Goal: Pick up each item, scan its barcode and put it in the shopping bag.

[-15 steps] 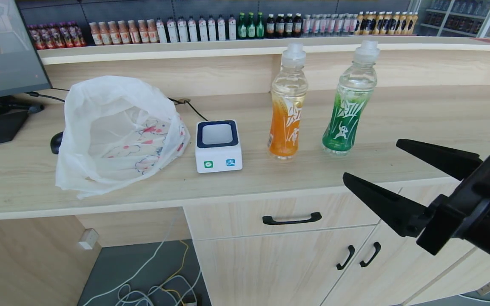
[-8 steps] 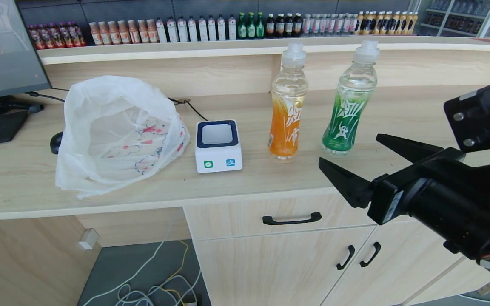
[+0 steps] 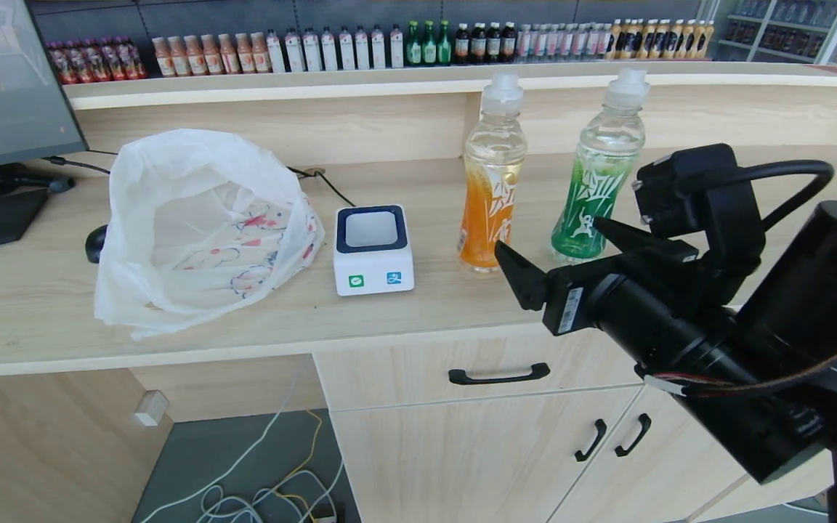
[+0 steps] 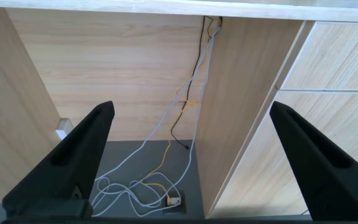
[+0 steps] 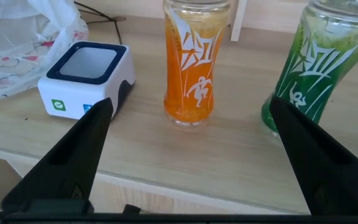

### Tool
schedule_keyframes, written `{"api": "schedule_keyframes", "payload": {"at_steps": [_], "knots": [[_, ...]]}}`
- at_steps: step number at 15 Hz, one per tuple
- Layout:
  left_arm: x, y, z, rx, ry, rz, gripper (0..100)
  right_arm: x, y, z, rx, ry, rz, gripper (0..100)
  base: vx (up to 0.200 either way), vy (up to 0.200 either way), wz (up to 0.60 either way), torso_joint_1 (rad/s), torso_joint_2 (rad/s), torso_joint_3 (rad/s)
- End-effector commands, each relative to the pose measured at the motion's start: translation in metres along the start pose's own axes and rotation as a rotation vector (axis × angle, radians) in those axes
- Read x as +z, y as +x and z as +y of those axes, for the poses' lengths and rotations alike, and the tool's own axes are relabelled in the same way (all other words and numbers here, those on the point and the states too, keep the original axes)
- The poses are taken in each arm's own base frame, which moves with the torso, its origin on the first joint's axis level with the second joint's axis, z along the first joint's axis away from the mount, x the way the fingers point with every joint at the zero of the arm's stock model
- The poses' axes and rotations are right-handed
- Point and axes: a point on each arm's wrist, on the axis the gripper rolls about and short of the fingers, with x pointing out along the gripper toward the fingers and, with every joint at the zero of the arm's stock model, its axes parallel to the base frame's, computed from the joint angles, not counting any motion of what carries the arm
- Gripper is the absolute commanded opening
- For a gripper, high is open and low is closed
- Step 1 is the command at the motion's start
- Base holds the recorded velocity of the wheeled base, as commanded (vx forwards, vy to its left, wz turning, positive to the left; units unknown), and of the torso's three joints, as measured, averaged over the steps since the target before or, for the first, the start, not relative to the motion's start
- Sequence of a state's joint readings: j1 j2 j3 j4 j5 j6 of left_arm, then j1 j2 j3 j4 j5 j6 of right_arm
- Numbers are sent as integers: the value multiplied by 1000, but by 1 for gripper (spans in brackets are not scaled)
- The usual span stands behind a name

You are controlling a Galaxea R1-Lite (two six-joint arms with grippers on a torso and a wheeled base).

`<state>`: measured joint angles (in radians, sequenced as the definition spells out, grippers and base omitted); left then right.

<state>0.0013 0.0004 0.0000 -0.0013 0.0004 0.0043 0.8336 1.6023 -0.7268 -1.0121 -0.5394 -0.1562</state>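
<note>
An orange drink bottle and a green drink bottle stand upright side by side on the wooden counter. Left of them sits the white scanner box. Further left lies the open white shopping bag. My right gripper hovers open at the counter's front edge, just short of the two bottles, holding nothing. My left gripper is open and empty below counter height, facing the cabinet side.
A monitor and a dark mouse stand at the counter's far left. A raised ledge runs behind the bottles. Drawers with black handles are below. Loose cables lie on the floor.
My right arm has swung left and forward, from beside the counter's front towards the two bottles. Its fingers stayed open. Bottles, scanner and bag have not moved.
</note>
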Motion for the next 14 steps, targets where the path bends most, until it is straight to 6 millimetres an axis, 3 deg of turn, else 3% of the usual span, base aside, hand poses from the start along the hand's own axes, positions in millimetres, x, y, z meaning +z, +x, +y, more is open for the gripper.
{"api": "schedule_keyframes", "payload": {"at_steps": [1, 5, 14], "knots": [[0, 0, 0, 1, 0, -1, 100, -4, 18, 1, -17, -6, 5, 100, 0, 0, 0, 0, 0, 0], [0, 0, 0, 0, 0, -1, 100, -1, 44, -15, -22, -6, -30, 100, 0, 0, 0, 0, 0, 0], [0, 0, 0, 0, 0, -1, 100, -3, 74, -8, 25, -3, -59, 100, 0, 0, 0, 0, 0, 0]]}}
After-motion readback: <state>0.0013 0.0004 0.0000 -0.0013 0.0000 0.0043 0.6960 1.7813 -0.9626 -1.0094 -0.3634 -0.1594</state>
